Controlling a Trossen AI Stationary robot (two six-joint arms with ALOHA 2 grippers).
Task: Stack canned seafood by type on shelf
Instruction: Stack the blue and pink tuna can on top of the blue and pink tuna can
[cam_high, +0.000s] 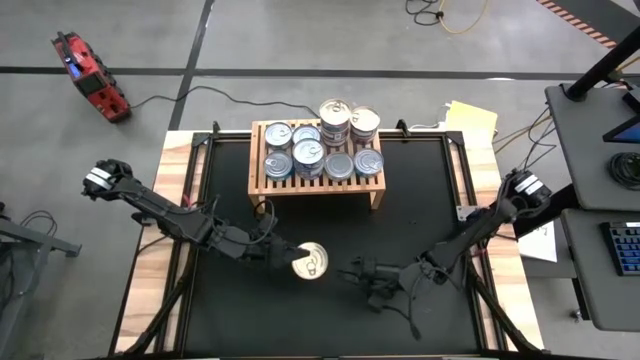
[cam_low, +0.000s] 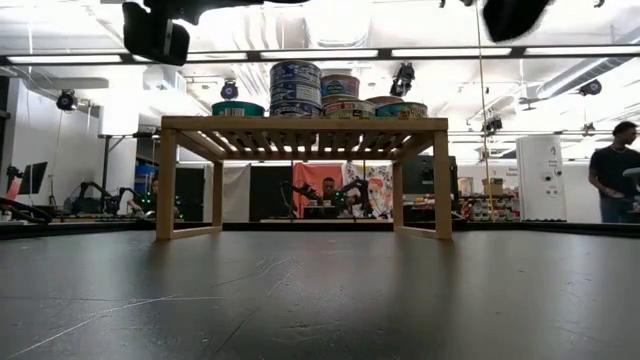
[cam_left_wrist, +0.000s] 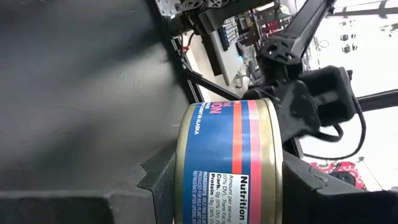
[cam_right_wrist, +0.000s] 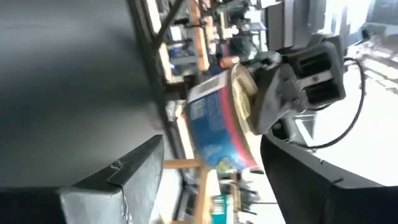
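Observation:
A tin of canned seafood with a gold lid and a blue, red and pink label hangs above the black mat, near the table's middle. My left gripper is shut on it. My right gripper is open just to the tin's right, level with it and pointing at it, with nothing between its fingers. The light-wood shelf stands on its legs at the far middle. Several tins rest on its slatted top, some stacked two high. My left gripper pinches the tin by its two flat ends: one finger lies on the lid, the other under the bottom. In the wrist view the fingers flank the tin's two rims. They come level from the table's left. The tin is upright, lid up, clear of the mat.
The black mat in front of the shelf is bare. Wooden table edges run along both sides. A red tool lies on the floor far left, and yellow paper at the far right. A person stands in the room behind.

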